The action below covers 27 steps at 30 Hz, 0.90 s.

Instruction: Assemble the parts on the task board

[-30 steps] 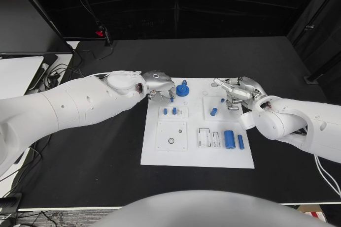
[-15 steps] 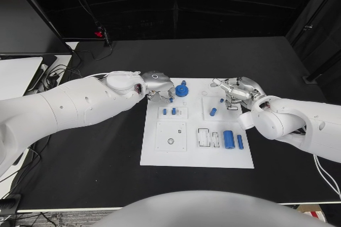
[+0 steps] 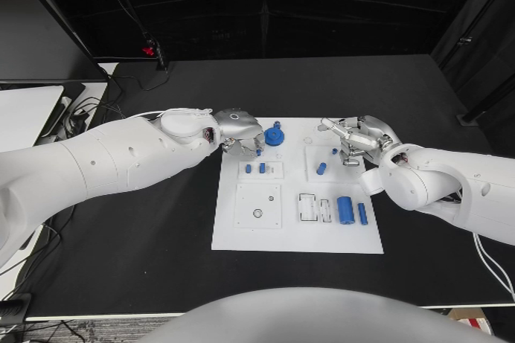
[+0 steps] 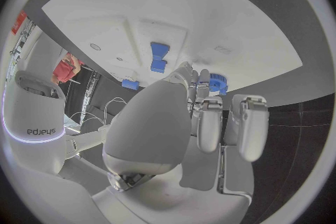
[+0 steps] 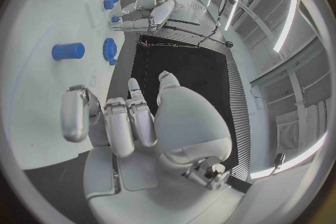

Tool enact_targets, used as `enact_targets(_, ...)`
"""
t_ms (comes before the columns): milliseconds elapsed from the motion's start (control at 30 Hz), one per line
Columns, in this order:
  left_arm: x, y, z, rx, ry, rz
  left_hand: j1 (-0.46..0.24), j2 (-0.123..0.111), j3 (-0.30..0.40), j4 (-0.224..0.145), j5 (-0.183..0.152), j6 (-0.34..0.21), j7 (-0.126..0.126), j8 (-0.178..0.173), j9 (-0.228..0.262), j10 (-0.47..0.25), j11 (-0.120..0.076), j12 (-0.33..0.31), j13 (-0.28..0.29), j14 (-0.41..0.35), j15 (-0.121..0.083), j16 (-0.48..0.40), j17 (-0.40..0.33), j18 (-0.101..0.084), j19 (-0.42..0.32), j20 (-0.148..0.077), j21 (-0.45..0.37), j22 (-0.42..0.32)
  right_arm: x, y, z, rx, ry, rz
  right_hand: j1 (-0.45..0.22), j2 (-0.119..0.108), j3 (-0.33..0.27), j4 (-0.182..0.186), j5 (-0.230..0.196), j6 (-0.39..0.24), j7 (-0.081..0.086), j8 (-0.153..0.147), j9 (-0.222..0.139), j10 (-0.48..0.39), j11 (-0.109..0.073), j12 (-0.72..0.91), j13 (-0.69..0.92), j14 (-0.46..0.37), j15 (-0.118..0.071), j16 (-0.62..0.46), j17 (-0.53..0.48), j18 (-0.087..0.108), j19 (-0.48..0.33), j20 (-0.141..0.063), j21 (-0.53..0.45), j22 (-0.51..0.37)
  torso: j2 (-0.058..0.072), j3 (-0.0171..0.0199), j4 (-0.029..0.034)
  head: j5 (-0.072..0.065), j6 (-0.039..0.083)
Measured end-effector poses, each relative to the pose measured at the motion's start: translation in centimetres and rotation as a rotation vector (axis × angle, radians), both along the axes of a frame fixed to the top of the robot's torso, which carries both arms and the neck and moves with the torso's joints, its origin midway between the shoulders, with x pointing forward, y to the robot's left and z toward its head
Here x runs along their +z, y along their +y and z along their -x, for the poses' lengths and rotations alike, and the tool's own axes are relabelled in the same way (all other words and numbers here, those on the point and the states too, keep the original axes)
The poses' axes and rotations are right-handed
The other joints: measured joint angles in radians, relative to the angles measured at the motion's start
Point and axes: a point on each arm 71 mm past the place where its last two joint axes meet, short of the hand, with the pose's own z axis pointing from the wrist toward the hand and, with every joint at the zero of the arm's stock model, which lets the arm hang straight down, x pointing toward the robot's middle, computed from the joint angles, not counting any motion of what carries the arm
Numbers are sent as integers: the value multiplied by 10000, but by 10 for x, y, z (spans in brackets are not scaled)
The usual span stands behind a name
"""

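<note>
Head view, board: the white board (image 3: 298, 239) lies mid-table; blue parts sit on it, with a gear (image 3: 274, 138) at its far edge, two short pegs (image 3: 255, 167) in a small plate, a cylinder (image 3: 345, 210) and a thin pin (image 3: 363, 214) near the right edge.
Head view, left hand: the left hand (image 3: 240, 129) hangs over the board's far left corner, just beside the gear, fingers pointing down; a blue bit shows at its fingertips, but whether it is pinched I cannot tell.
Head view, right hand: the right hand (image 3: 359, 140) hovers over the far right of the board, fingers curled down above a small peg (image 3: 322, 168); grasp unclear.
Left wrist view, hand: fingers (image 4: 209, 123) extended side by side, close together, nothing plainly between them; the gear (image 4: 218, 83) peeks past the tips, and a blue block (image 4: 159, 56) lies further off on the board.
Right wrist view, hand: fingers (image 5: 120, 123) bent loosely over the board, narrow spread, no part seen in them; a blue cylinder (image 5: 68, 51) and the gear (image 5: 109, 50) lie beyond, apart from the fingertips.
Step, judged: likely seating a small part near the gear.
Doing it well: keep the part upright over its hole, lower slowly, press straight, and avoid knocking the gear.
</note>
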Motion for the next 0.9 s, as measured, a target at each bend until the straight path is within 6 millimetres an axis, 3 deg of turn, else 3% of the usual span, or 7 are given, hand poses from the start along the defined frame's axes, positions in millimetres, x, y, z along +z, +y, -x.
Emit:
enact_targets(233, 0, 0, 0, -6, 6, -7, -56, -56, 4, 2, 1, -94, -50, -114, -33, 13, 14, -49, 0, 0, 69, 0, 0, 0, 16, 16, 0, 0, 0, 0, 0, 3, 0, -1, 0, 0, 0, 0, 0, 0, 0, 0, 0, 0, 0, 0, 0, 0, 0, 0, 0, 0, 0, 0, 0, 0, 2, -1, 0, 18, -3)
enact_targets(433, -6, 1, 2, -9, 155, -122, -233, -265, 41, 14, 13, -1083, 285, -521, -301, -117, 144, -117, -1, -5, 103, 0, 0, -1, 16, 88, 0, 0, 0, 0, 0, 8, 2, -3, 0, 0, 0, 0, 0, 0, 0, 0, 0, -36, 36, 0, 0, 0, 0, 0, 0, 0, 0, 0, 0, 0, 4, -1, 0, 19, -6)
enact_targets(633, -6, 5, 1, 83, 65, -103, -620, -691, -184, -1, 67, -2263, 651, -531, -547, -567, 300, -174, 31, -19, 231, -53, 0, 1, 15, 196, 0, 0, 0, 0, 0, 9, 3, -3, 0, 0, 0, 0, 0, 0, 0, 0, 0, -36, 36, 0, 0, 0, 0, 0, 0, 0, 0, 0, 0, 0, 4, -1, 0, 0, 14)
enact_targets(900, -1, 19, 2, 339, -541, 354, -1227, -1153, -645, 26, 310, -3303, 1026, -363, -613, -1231, 530, -124, 48, 8, 422, -232, 0, 0, 10, 368, -238, 0, 0, -1, 0, -5, 2, 3, 0, 0, 0, 0, 0, 0, 0, -1, 0, -35, 36, 0, 0, 0, 0, 0, 0, -1, 0, 0, 0, 0, 2, -4, 11, -31, 31)
